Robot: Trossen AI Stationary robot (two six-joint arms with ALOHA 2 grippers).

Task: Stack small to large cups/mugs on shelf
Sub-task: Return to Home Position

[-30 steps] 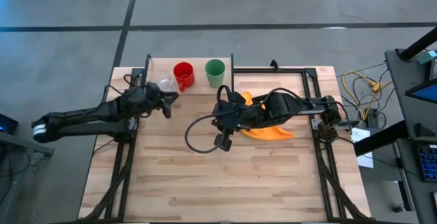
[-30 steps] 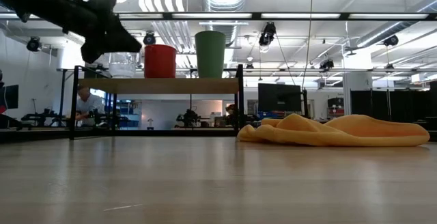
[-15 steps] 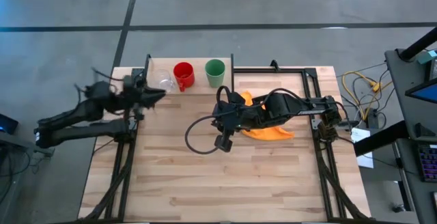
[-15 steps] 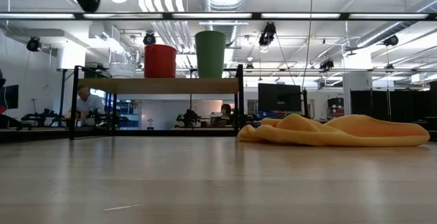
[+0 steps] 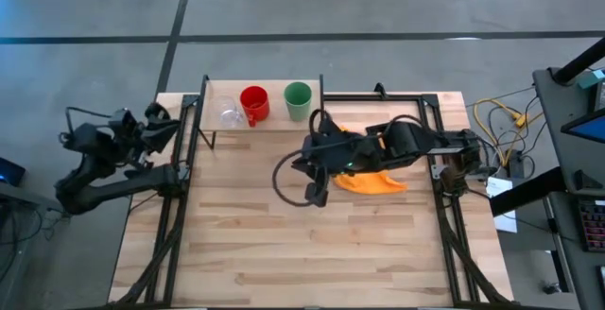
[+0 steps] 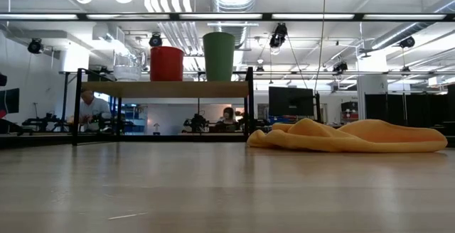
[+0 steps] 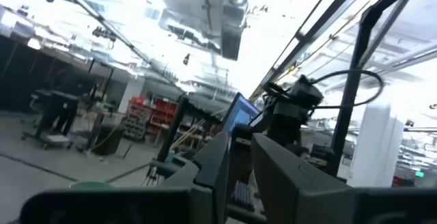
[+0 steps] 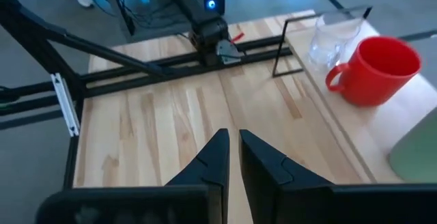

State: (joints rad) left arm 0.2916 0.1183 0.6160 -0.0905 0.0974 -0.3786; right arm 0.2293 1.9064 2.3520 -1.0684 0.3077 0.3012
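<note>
Three vessels stand in a row on their bases on the light-wood shelf (image 5: pixel 217 93) at the table's far left: a clear cup (image 5: pixel 230 114), a red mug (image 5: pixel 253 103) with a handle, and a green cup (image 5: pixel 298 99). The low view shows the red mug (image 6: pixel 166 63) and green cup (image 6: pixel 219 56) on the shelf board (image 6: pixel 167 89). My left gripper (image 5: pixel 161 121) is partly open, empty and raised beyond the table's left edge. My right gripper (image 5: pixel 307 154) is shut and empty above the table's middle. It points toward the table's left side, past the front of the shelf, where the clear cup (image 8: pixel 334 36) and red mug (image 8: pixel 375 70) show.
An orange cloth (image 5: pixel 373 173) lies bunched on the table under my right arm, right of the shelf; it also shows in the low view (image 6: pixel 348 135). Black frame rails (image 5: pixel 430 111) run along the table's sides. Bare wood (image 5: pixel 312 244) fills the near half.
My left gripper has drawn back from the clear cup toward the table's left edge, rising and tipping upward, out of the low view. The clear cup has stayed on the shelf. My right arm has risen a little.
</note>
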